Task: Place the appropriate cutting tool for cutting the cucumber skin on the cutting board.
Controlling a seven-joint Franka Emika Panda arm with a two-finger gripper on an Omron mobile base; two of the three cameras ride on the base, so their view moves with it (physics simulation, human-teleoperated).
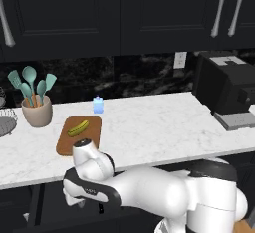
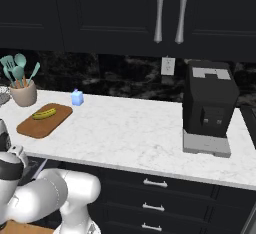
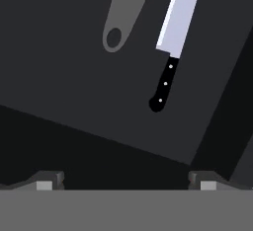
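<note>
The cutting board (image 1: 78,135) lies flat on the white marble bench (image 1: 149,127), toward its left end, with one short edge near the front edge of the bench. The cucumber (image 1: 78,127) rests on the board, lying diagonally across its rear half. A small blue container (image 1: 98,105) stands just behind the board, and a beige crock holding teal utensils (image 1: 36,105) stands to the left of it. A black coffee machine (image 2: 209,109) occupies the right part of the bench, well apart from the board.

The arm bends down in front of the bench, below its front edge. In the hand view, the gripper (image 3: 126,181) looks onto a dark flat surface. The fingers (image 3: 47,180) stand wide apart with nothing between them. On that dark surface lies the cutting tool (image 3: 126,15), grey, its handle end with an oval hole pointing toward the camera. The knife (image 3: 170,42) lies just beside it, apart from it, silver blade away and black riveted handle nearer the fingers
</note>
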